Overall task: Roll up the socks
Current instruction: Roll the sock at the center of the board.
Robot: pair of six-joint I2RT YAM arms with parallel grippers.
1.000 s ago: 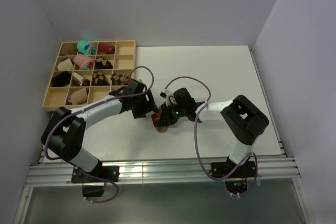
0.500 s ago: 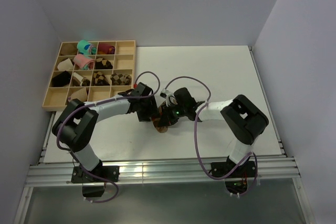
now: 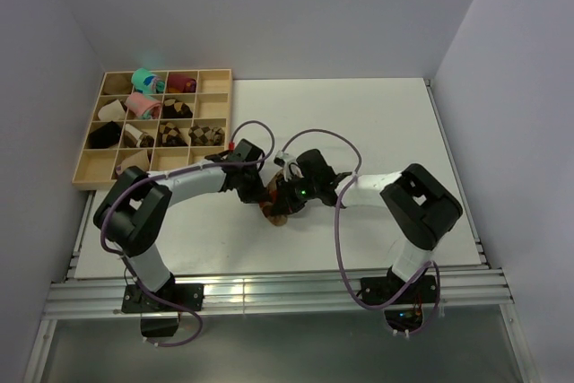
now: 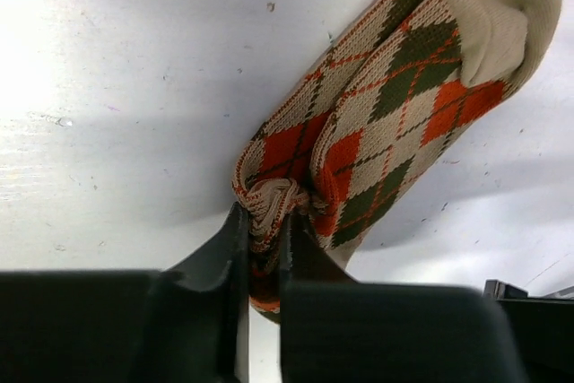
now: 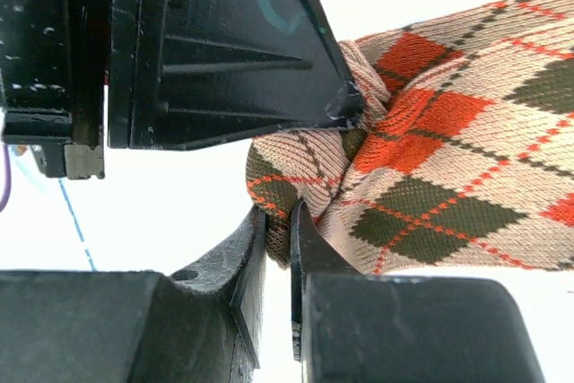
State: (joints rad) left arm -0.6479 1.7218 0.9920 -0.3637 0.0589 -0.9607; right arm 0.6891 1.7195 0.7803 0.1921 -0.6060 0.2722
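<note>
The socks (image 4: 395, 105) are tan with dark brown and orange-red diamonds, and they lie bunched on the white table in the middle of the top view (image 3: 275, 207). My left gripper (image 4: 263, 238) is shut on a folded edge of the socks, and the fabric is pinched between its fingers. Opposite it, my right gripper (image 5: 277, 248) is shut on another fold of the socks (image 5: 448, 168). The two grippers meet nose to nose over the fabric (image 3: 269, 191). The left gripper's black body fills the upper left of the right wrist view.
A wooden compartment tray (image 3: 216, 103) stands at the back left and holds several rolled socks in pink, teal, maroon and brown argyle. White table (image 3: 377, 123) stretches to the right and behind the arms. The table's near edge runs along a metal rail (image 3: 269, 293).
My left gripper lowered onto the socks and closed on a fold of them. The right gripper kept its hold and stayed put.
</note>
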